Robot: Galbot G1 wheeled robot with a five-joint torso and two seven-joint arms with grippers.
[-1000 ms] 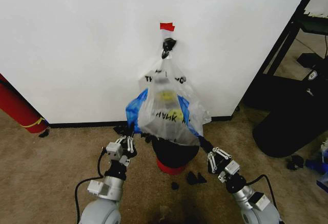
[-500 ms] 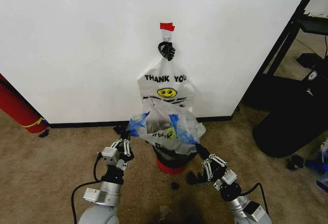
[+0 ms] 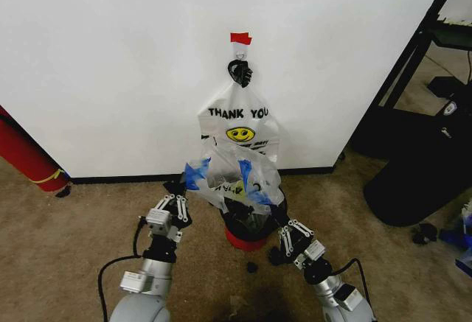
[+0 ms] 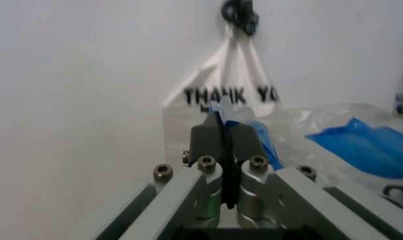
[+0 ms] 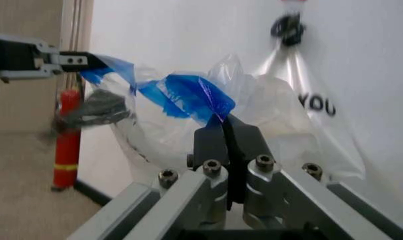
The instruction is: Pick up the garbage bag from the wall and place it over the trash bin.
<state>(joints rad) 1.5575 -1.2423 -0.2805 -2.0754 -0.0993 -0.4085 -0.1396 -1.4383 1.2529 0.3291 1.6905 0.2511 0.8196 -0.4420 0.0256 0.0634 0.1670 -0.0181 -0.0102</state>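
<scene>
White wall [image 3: 110,57] and carpet, with the garbage bag [image 3: 230,178] spread low over the trash bin [image 3: 247,226].

An opaque "THANK YOU" bag [image 3: 240,127] hangs from the hook [image 3: 241,71] under a red tape strip [image 3: 240,38], just behind. The left gripper [image 3: 181,197] is clamped tight on the blue patch at the bag's left rim; the right gripper [image 3: 279,228] pinches the right rim's blue patch the same way. The translucent bag stretches between them above the bin's dark mouth, near the baseboard.
</scene>
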